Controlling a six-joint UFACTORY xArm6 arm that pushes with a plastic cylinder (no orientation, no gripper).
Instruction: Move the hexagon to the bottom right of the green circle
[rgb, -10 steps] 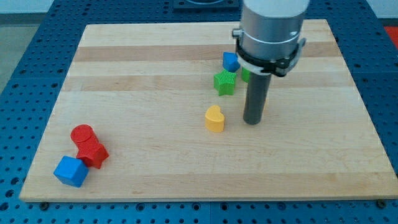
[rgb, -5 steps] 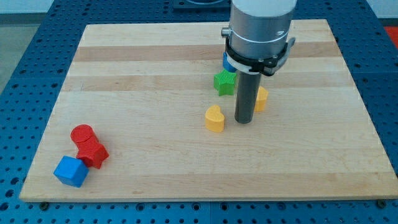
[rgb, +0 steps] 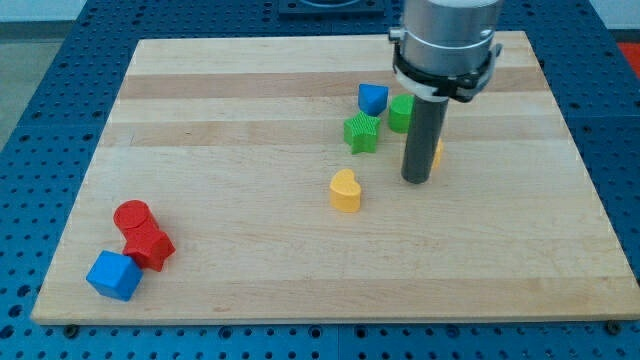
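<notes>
No gripper here: the rod's tip (rgb: 417, 180) hides the yellow-orange hexagon (rgb: 438, 152); short, gentle pushes should settle it lower-right of the green circle (rgb: 400, 113).

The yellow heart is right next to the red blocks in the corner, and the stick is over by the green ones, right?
Not quite. In the camera view the yellow heart sits alone mid-board, far from the red blocks at the bottom left. My tip is indeed near the green blocks.
</notes>
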